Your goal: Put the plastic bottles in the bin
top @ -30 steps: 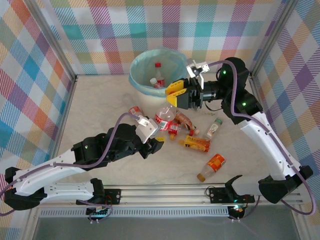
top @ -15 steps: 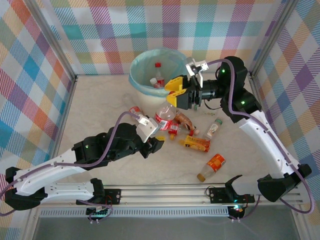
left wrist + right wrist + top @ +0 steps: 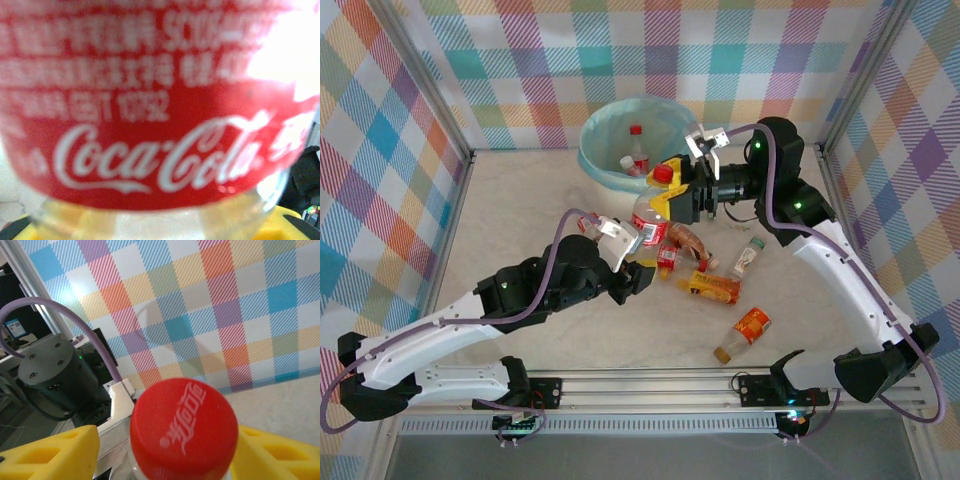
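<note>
Your left gripper (image 3: 642,258), pinching the clear red-labelled plastic bottle (image 3: 650,212), has raised it upright; your right gripper (image 3: 665,184) now spreads its fingers (image 3: 55,452) around the red cap (image 3: 184,427), so a handover looks likely.

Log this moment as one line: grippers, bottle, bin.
left gripper: shut on Coca-Cola bottle | right gripper: open, straddling its red cap | bin: bottles inside
</note>
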{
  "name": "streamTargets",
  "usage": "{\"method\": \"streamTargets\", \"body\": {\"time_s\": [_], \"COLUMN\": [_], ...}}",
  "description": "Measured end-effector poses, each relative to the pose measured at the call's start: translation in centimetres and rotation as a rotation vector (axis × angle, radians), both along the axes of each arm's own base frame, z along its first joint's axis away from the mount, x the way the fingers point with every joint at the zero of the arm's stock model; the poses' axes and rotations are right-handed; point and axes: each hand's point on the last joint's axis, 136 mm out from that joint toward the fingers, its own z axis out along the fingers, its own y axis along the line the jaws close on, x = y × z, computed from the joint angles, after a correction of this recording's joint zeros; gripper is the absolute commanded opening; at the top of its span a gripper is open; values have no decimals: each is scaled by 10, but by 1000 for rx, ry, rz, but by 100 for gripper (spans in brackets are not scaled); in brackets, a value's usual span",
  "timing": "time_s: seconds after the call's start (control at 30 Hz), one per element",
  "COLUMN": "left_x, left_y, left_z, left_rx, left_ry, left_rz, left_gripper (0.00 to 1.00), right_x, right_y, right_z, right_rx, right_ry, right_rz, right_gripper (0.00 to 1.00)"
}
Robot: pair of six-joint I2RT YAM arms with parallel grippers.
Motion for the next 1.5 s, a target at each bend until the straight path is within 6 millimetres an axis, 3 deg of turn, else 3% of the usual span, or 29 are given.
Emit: {"method": "streamTargets", "body": {"time_s": [0.23,0.4,0.47,0.67,0.83,1.03,1.13,1.2,1.27,1.37,1.5], "left_x": [-3,0,1,6,15,28,30,30,28,24,21], "left_y": [-7,-5,-4,6,35,98,131,149,164,184,202], "left_z": [-7,-8,-8,-2,18,38,44,45,45,44,39], "left_rx": [11,20,25,7,-47,-119,-148,-161,-164,-171,-160], "left_ry": [20,15,8,-17,-73,-137,-148,-152,-151,-151,-148], "left_rz": [-30,-19,-14,37,161,420,545,608,655,708,755], "left_gripper": [42,45,49,81,89,98,99,99,99,99,100], "right_x": [9,10,9,12,28,89,128,154,181,222,271], "right_y": [1,0,0,3,6,6,6,9,13,23,33], "right_z": [-2,0,1,5,28,78,95,95,90,66,11], "right_rx": [-4,-3,-4,-4,19,72,86,78,57,-10,-154], "right_ry": [-25,-21,-13,-15,-56,-143,-179,-196,-217,-228,-220], "right_rz": [-52,-60,-60,-65,-132,-406,-554,-627,-688,-767,-848], "right_gripper": [52,30,26,16,7,5,5,5,6,6,7]}}
